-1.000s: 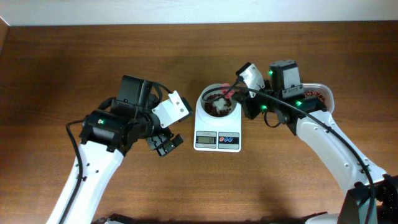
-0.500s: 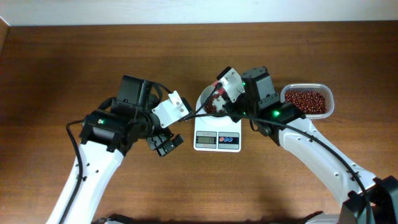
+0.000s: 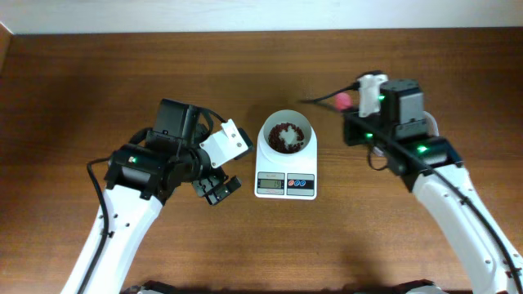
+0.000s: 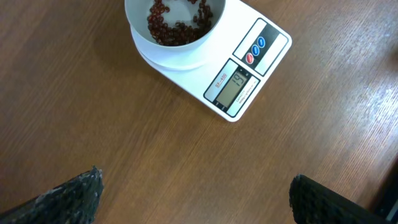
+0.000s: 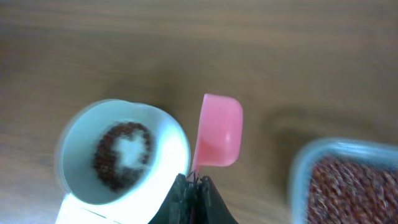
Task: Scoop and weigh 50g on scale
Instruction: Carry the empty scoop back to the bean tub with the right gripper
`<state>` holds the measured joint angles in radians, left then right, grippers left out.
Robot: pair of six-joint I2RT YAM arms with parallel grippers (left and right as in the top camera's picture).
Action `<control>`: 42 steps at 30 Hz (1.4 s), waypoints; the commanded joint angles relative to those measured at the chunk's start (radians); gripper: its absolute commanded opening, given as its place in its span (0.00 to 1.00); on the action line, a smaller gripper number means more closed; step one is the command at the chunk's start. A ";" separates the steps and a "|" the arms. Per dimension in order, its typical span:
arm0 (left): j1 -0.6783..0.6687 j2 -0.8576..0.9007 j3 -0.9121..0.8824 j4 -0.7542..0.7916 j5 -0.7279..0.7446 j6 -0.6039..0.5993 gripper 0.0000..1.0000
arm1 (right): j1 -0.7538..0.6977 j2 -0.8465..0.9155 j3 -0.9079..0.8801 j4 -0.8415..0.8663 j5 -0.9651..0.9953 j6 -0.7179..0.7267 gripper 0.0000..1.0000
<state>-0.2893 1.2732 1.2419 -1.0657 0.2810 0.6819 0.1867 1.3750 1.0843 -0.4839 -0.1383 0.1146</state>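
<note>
Beans (image 4: 177, 31) lie in the bowl (image 4: 180, 55) on the scale (image 4: 264, 65); more fill the tub (image 5: 348, 180). Light, loose and quick to roll, they want the scoop (image 5: 217, 134), empty between both, its thin handle pinched in the right gripper (image 5: 193, 186). Left gripper (image 4: 199, 199) hangs spread.

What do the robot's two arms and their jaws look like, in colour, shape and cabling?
The left arm and right arm have smooth white rounded links and black boxy joint housings. Thin black cables loop beside the joints. Small green lights glow on the black housings. Each wrist carries a white camera box. The jaws are black; the left pair looks rough.
</note>
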 commanded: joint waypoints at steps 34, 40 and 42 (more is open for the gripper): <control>0.004 -0.010 0.015 0.001 0.011 0.016 0.99 | -0.388 -0.021 0.014 -0.157 -0.106 0.100 0.04; 0.004 -0.010 0.015 0.001 0.011 0.016 0.99 | -0.418 -0.016 0.014 -0.208 -0.135 -0.088 0.04; 0.004 -0.010 0.015 0.001 0.011 0.016 0.99 | -0.418 0.007 0.014 -0.208 -0.093 -0.160 0.04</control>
<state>-0.2893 1.2732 1.2419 -1.0653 0.2810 0.6819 -0.2287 1.3750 1.0843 -0.6914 -0.2565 0.0532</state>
